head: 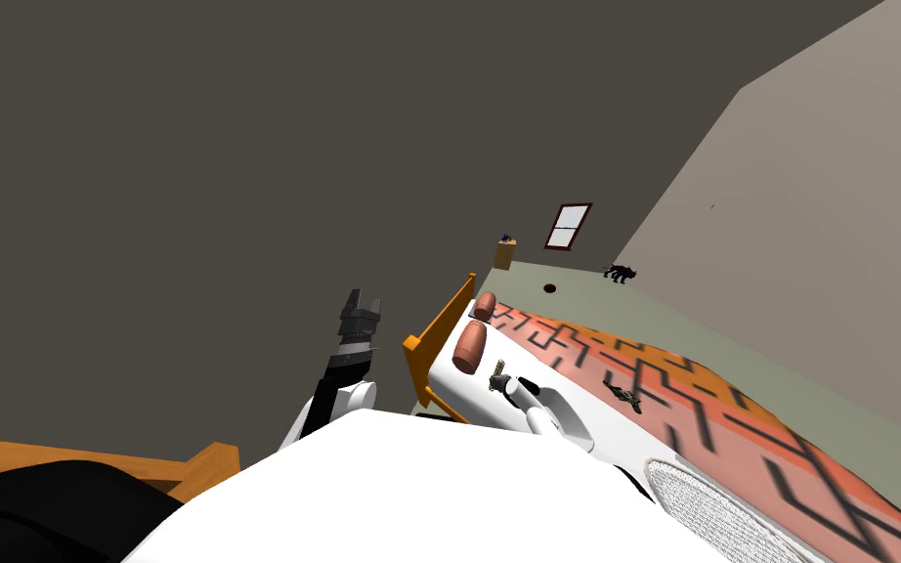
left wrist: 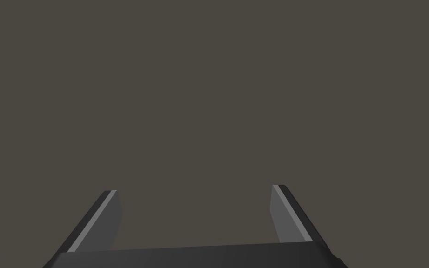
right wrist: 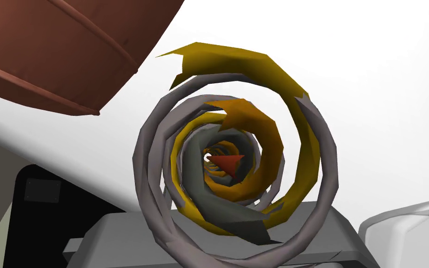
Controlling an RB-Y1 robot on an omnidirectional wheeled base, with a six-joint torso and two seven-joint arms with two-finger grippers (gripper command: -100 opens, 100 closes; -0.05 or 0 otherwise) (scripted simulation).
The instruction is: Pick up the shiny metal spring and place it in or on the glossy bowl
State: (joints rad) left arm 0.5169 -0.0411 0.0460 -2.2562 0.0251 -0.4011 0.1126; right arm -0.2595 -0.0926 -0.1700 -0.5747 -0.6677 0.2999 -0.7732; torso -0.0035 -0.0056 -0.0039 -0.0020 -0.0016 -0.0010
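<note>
**Spring at the right gripper, over the head of the bed**

The spring [right wrist: 255, 125], its coils grey and yellow, sits right in front of the right gripper [head: 505, 381]. It is seen end-on along the gripper's line and rises from the grey gripper body. It hides the jaws, so I cannot tell how far they are open or whether they clamp it. Just beside the spring lies a reddish-brown pillow [right wrist: 60, 51], on the white sheet of the bed [head: 576, 342], near the orange headboard [head: 439, 337].

The left gripper [left wrist: 194, 188] is raised beside the headboard, well apart from the spring. Its jaws stand wide apart with nothing between them, facing a flat dark grey wall [left wrist: 209, 93].
</note>
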